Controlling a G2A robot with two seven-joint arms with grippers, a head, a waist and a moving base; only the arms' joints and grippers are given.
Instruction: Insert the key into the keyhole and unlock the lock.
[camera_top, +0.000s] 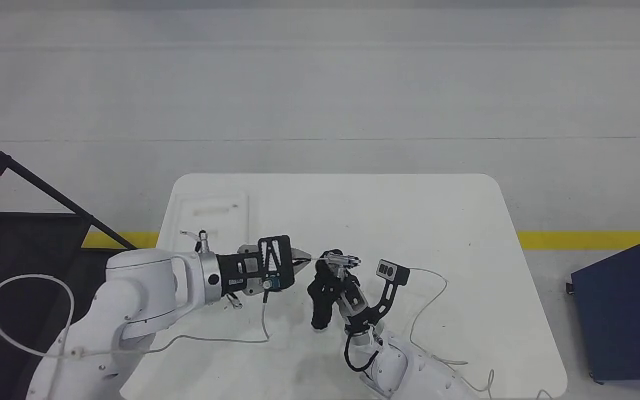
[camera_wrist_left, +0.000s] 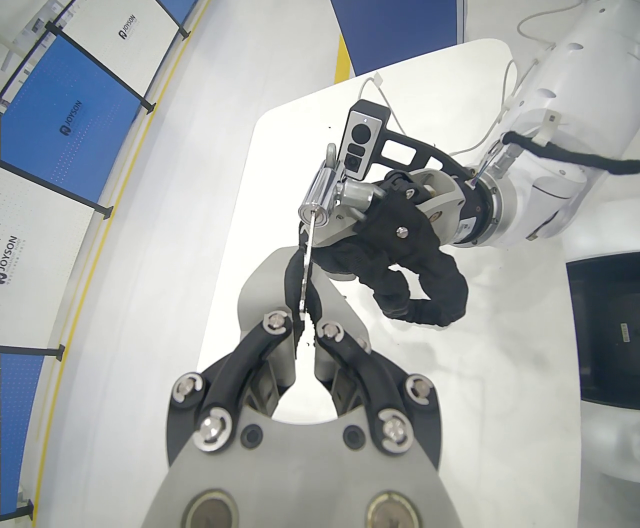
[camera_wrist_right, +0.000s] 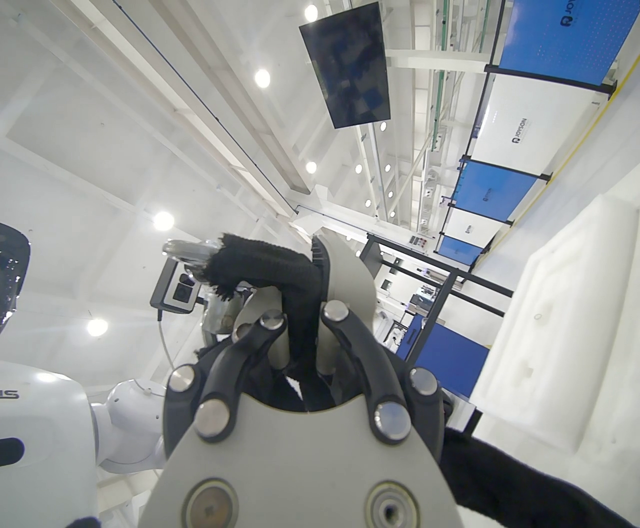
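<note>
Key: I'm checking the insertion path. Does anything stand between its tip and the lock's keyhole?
Nothing visible does. The key, held in the left gripper, has its tip right at the keyhole of the lock, which the right gripper holds. How deep it sits cannot be told.

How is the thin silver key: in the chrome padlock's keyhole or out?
In: thin silver key reaches into the chrome padlock at its end face; depth cannot tell.
</note>
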